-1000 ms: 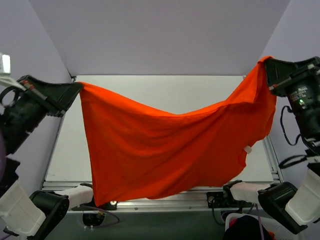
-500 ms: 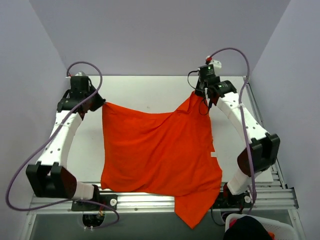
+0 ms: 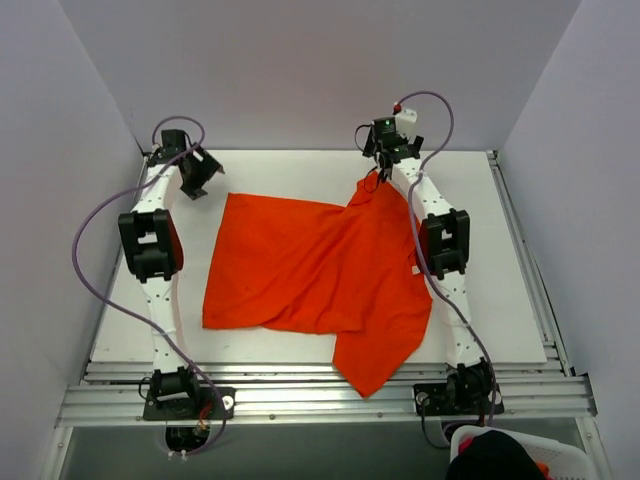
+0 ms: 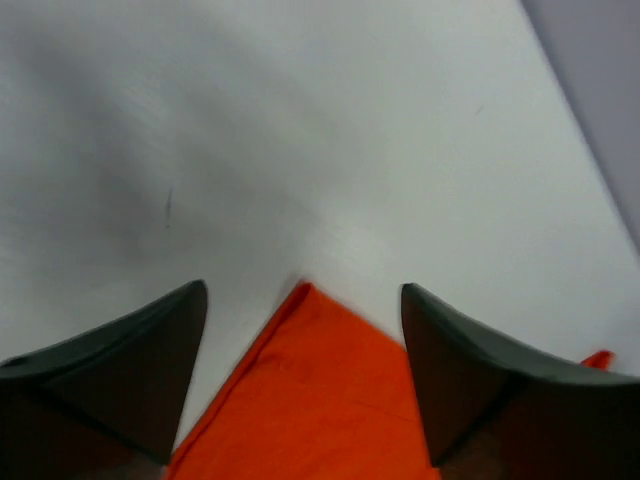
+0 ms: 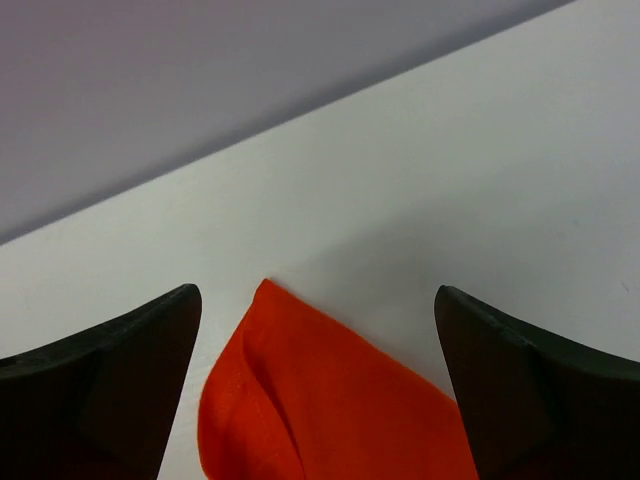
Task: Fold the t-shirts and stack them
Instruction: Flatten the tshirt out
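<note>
The setting is a robotics lab test cell. A white table (image 3: pixel 520 250) is enclosed on three sides by plain lavender-grey walls (image 3: pixel 320 70). An aluminium rail (image 3: pixel 320 400) along the near edge carries both arm bases (image 3: pixel 175 385), with purple cables (image 3: pixel 85 250) routed openly.

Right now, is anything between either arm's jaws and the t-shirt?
Nothing visible. The orange-red t-shirt lies on the white table, one far corner showing between each arm's open jaws, with bare tabletop beyond.
</note>
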`<state>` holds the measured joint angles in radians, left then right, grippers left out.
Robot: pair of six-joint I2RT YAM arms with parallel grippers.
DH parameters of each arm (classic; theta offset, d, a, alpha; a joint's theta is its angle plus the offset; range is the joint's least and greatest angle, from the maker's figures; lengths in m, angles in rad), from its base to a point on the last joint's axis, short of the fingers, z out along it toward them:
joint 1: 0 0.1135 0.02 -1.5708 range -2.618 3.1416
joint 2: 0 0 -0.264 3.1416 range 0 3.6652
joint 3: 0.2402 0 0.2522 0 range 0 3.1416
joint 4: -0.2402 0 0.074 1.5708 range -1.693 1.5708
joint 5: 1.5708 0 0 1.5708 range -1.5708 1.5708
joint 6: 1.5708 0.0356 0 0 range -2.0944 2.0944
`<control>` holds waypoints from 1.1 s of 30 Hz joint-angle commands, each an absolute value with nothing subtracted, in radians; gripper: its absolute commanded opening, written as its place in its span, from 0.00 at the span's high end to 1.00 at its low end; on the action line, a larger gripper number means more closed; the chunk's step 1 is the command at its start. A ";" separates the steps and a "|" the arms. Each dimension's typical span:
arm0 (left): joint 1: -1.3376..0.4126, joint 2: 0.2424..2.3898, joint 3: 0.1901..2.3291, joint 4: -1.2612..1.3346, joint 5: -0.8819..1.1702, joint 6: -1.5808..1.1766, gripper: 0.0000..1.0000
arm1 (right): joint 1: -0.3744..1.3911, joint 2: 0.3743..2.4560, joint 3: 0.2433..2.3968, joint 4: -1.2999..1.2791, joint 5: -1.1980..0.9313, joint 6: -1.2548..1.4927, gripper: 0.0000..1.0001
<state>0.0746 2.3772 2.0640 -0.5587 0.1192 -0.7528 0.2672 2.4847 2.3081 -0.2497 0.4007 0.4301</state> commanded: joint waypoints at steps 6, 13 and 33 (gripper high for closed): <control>0.132 2.515 2.687 -0.773 0.167 -0.766 0.06 | 0.255 2.400 2.359 -0.122 0.610 0.351 0.00; 0.192 2.248 2.467 -0.859 0.187 -0.784 0.00 | 0.258 2.012 2.064 -0.248 0.640 0.383 0.00; -0.262 0.998 1.007 -0.920 0.000 -0.701 0.00 | 0.531 1.077 1.148 -1.099 0.084 0.770 0.00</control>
